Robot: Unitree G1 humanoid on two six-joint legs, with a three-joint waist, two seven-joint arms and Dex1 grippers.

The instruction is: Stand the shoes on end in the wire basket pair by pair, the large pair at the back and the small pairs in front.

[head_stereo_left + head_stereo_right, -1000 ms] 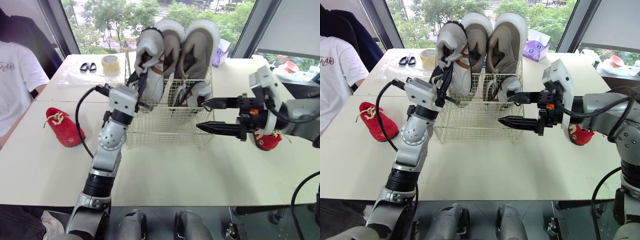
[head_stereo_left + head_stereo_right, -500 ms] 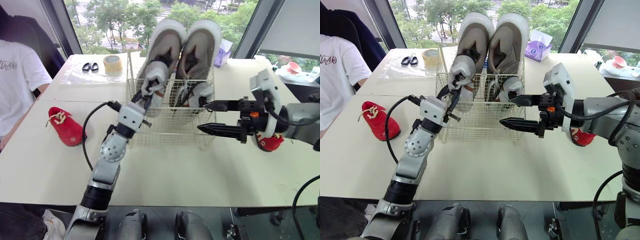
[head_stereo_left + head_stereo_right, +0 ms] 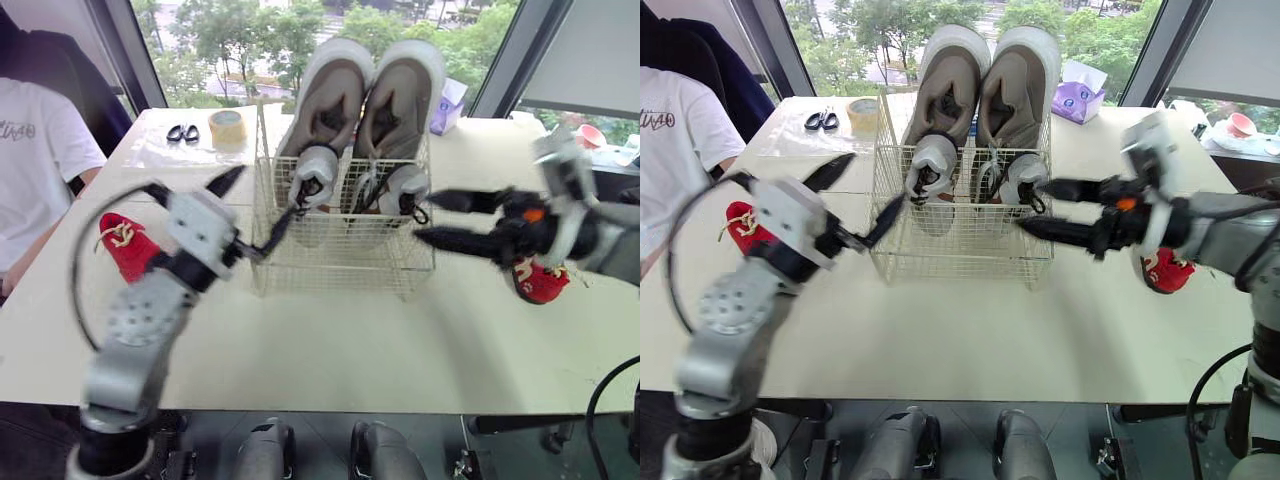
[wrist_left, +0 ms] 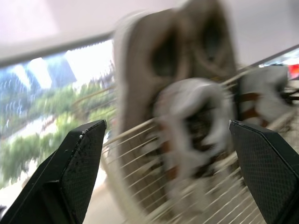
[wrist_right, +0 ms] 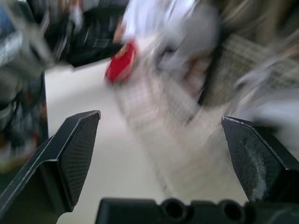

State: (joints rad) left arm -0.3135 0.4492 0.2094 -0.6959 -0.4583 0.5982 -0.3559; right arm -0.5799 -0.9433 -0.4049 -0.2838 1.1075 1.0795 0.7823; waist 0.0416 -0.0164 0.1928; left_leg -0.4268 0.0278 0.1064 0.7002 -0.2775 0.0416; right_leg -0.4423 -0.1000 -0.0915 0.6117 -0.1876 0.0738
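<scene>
The wire basket [image 3: 340, 262] stands mid-table. Two large grey shoes [image 3: 330, 95] [image 3: 402, 90] stand on end at its back. In front of them stand two small grey shoes, one at the left [image 3: 315, 178] and one at the right [image 3: 405, 190]. A red shoe [image 3: 125, 245] lies on the table to the left, another red shoe [image 3: 540, 280] to the right. My left gripper [image 3: 252, 205] is open and empty just outside the basket's left front corner. My right gripper [image 3: 428, 218] is open and empty at the basket's right side, near the right small grey shoe.
A tape roll [image 3: 228, 127] and scissors [image 3: 181, 133] lie at the table's back left. A tissue box [image 3: 445, 105] sits behind the basket on the right. A person in a white shirt [image 3: 30, 150] sits at the left table edge.
My left gripper opened, let go of the small grey shoe in the basket's front left, and drew back leftward out of the basket. My right gripper shifted slightly to the right.
</scene>
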